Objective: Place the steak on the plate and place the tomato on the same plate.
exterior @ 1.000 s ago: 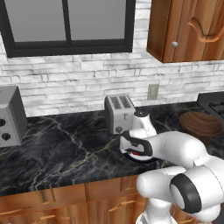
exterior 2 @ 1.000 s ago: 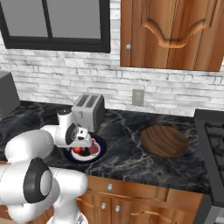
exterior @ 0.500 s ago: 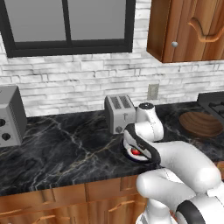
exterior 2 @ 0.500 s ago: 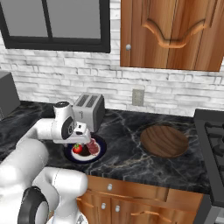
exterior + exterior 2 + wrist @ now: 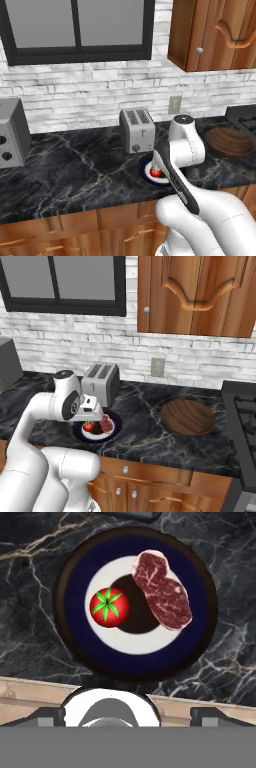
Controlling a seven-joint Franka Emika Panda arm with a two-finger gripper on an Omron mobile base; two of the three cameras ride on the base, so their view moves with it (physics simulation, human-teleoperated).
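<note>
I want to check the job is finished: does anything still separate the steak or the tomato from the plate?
Nothing visible does. The pinkish-red raw steak and the small round red tomato both already lie on the round navy-rimmed plate, side by side, apart from each other. No other object lies on the plate.

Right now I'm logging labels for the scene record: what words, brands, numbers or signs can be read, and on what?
None: no readable text on the plate, steak, tomato, toaster or cabinets.
</note>
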